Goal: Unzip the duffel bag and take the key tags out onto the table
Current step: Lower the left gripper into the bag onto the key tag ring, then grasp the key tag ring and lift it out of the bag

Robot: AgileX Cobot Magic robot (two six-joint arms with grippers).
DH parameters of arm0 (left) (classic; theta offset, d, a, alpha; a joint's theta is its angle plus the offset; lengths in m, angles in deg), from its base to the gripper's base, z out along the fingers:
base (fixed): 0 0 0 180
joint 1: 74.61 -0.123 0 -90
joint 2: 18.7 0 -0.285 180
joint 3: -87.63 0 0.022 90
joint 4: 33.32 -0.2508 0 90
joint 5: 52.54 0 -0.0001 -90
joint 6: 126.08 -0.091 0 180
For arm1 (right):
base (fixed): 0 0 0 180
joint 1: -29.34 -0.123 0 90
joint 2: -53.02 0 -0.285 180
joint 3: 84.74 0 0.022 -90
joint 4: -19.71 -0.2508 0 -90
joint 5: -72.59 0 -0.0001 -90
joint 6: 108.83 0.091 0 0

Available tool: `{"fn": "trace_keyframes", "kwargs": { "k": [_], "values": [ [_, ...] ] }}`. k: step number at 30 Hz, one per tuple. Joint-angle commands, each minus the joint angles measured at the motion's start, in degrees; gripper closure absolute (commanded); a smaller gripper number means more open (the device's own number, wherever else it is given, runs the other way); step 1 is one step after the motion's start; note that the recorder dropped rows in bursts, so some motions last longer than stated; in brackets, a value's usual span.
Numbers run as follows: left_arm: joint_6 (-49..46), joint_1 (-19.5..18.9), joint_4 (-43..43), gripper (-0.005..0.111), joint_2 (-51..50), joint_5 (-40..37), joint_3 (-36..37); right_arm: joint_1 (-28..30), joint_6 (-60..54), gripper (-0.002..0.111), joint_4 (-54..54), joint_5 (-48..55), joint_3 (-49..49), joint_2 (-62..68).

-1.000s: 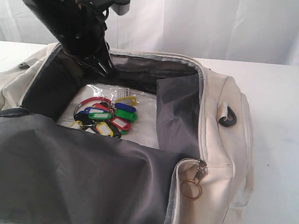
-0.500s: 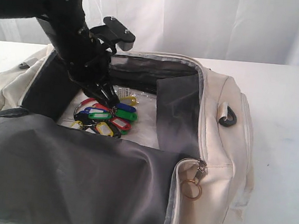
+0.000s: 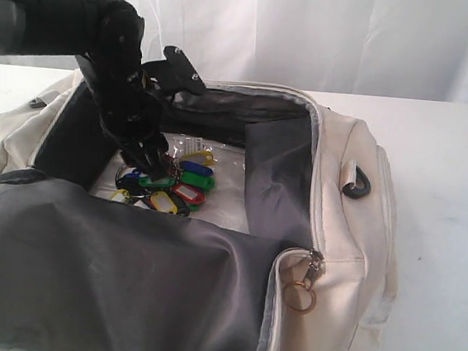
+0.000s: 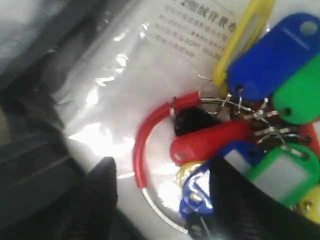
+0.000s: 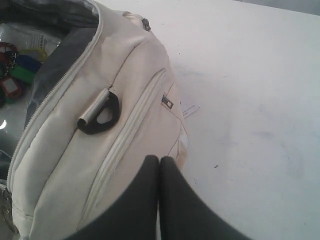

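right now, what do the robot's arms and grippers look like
The left arm is a thick, glossy black tube of rounded segments, with a flat black bracket that shows screw heads. The left gripper has dark fingers with a faint fine texture. The right gripper has two smooth black fingers tapering to rounded tips. No markings or labels show on either.

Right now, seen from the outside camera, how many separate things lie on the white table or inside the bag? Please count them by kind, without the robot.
Cream fabric duffel bag, unzipped: 1
Bunch of bright plastic key tags, inside the bag: 1
Clear plastic packet with a printed white sheet, under the tags: 1
Total: 3
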Motion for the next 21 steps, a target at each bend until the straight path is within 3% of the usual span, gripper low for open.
{"fn": "trace_keyframes", "kwargs": {
  "k": [1,6,9,14,15,21],
  "values": [
    [1.0,-0.1,-0.2,0.048,-2.9,0.8,0.0,0.0,0.3,0.108,0.3,-0.6,0.5,0.0],
    [2.6,-0.1,-0.4,0.048,-5.6,2.5,0.0,0.0,0.3,0.108,0.3,-0.6,0.5,0.0],
    [3.7,-0.1,-0.4,0.057,-6.3,2.2,0.0,0.0,0.3,0.108,0.3,-0.6,0.5,0.0],
    [3.7,-0.1,-0.3,0.094,-6.0,0.1,-0.1,0.0,0.3,0.108,0.3,-0.6,0.5,0.0],
    [3.7,-0.1,-0.1,0.107,-5.6,-1.7,-0.7,0.0,0.3,0.108,0.3,-0.6,0.5,0.0],
    [3.3,-0.1,5.6,0.107,-0.2,-11.7,-8.2,0.0,0.3,0.108,0.3,-0.6,0.5,0.0]
  ]
}}
